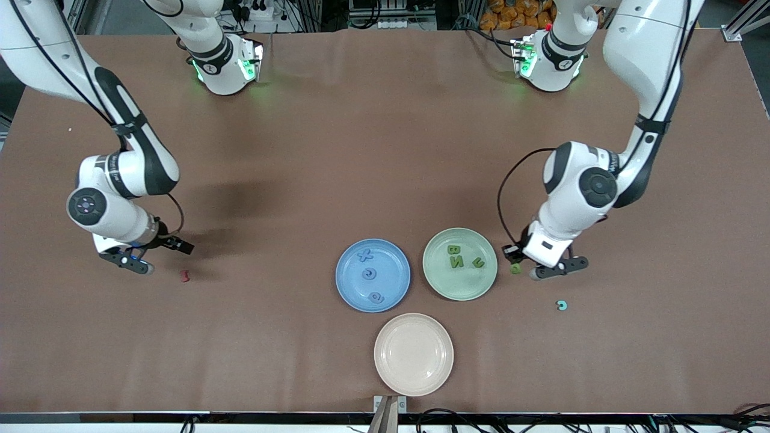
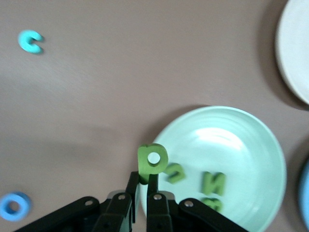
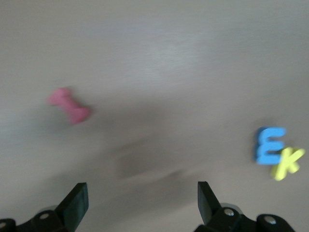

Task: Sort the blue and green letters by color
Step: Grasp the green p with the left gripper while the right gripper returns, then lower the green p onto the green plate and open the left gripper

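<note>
Green letter P is clamped in left gripper, at green plate's 3 o'clock rim; next, carry inward, release. Right gripper moves, jaws wide, empty.

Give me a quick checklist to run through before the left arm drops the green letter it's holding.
1. Left hand shut on the green letter P: ok.
2. Letter over the green plate: not ok; it hangs beside the rim, toward the left arm's end.
3. Green plate holds only green letters: ok.
4. Blue plate holds only blue letters: ok.
5. Right hand open and away from the plates, over bare table near the red letter: ok.
6. All blue letters sorted: not ok; a blue E lies on the table.
</note>
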Available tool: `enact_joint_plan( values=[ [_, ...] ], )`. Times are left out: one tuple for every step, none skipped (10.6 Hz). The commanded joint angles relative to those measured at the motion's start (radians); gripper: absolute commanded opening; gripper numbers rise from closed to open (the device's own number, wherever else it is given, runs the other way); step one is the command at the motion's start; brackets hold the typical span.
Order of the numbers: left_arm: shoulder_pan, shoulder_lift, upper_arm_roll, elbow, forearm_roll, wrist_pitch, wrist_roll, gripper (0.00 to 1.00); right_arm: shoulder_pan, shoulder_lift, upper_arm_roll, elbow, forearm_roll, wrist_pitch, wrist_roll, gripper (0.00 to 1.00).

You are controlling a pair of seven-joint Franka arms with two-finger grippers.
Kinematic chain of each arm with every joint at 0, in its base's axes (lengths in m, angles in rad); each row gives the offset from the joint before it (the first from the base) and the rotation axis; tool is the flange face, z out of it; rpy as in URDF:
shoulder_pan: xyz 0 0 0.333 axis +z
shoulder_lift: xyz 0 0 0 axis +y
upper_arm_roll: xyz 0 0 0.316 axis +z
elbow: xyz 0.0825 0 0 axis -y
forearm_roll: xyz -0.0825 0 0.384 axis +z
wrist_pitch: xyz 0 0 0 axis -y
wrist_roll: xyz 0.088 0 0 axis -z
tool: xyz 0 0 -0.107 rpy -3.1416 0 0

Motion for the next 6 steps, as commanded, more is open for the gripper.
enact_joint_plan(
  values=[
    [-0.097, 0.023, 0.02, 0.055, -0.027, -0.022, -0.176, 0.0, -0.134, -0.025, 0.018, -0.067, -0.023, 0.065, -0.169, 1.0],
    [-0.123, 0.034, 0.02, 0.066, -0.029, -0.022, -0.22, 0.0, -0.167, -0.019, 0.018, -0.064, -0.023, 0.069, -0.225, 1.0],
    [-0.135, 0.046, 0.02, 0.081, -0.027, -0.022, -0.263, 0.0, -0.184, -0.008, 0.019, -0.064, -0.023, 0.086, -0.26, 1.0],
    [-0.146, 0.058, 0.02, 0.094, -0.029, -0.022, -0.296, 0.0, -0.187, 0.007, 0.018, -0.064, -0.023, 0.115, -0.265, 1.0],
    [-0.151, 0.06, 0.02, 0.097, -0.023, -0.022, -0.326, 0.59, -0.185, 0.021, 0.018, -0.062, -0.023, 0.137, -0.268, 1.0],
    [-0.151, 0.06, 0.02, 0.097, -0.009, -0.022, -0.327, 1.0, -0.184, 0.037, 0.018, -0.058, -0.024, 0.155, -0.285, 1.0]
  ],
)
